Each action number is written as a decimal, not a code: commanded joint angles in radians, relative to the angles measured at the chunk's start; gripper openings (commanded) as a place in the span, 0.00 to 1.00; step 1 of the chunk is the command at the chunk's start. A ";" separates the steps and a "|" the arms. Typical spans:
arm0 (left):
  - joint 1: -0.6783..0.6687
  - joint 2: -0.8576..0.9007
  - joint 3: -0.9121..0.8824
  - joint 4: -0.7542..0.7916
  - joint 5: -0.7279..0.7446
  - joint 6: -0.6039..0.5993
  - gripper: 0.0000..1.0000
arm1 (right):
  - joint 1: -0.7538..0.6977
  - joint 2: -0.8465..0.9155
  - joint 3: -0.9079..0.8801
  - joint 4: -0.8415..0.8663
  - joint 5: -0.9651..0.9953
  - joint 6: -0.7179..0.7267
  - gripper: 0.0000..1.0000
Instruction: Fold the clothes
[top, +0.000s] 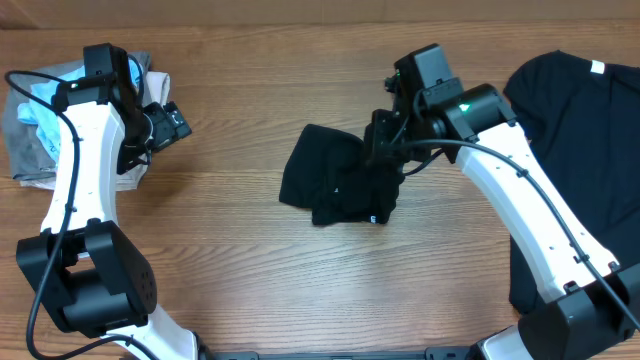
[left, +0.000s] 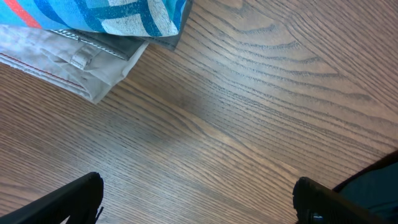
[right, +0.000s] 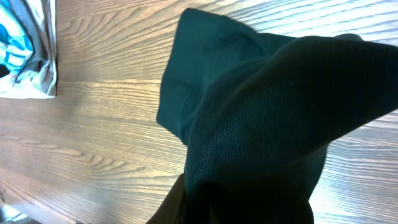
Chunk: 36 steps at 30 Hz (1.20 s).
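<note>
At the right wrist alone, the black garment (right: 261, 118) shows mesh weave, pinched in the right pincer (top: 386, 158); left pincer (left: 196, 202) gapes empty.

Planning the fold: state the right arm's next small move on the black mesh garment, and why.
Probably carry the lifted edge leftward and lay it over the rest: the right gripper seems to hold the black mesh garment bunched and raised, part flat on the wooden table.

Brown wood-grain table top (top: 250, 275)
</note>
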 joint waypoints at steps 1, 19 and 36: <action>-0.009 -0.007 0.012 0.000 0.010 0.002 1.00 | 0.019 0.032 0.028 0.010 -0.001 0.000 0.08; -0.009 -0.007 0.012 0.000 0.010 0.002 1.00 | -0.129 0.072 0.031 -0.124 -0.001 -0.083 0.04; -0.009 -0.007 0.012 0.000 0.010 0.002 1.00 | -0.288 0.072 0.031 -0.311 0.182 -0.073 0.04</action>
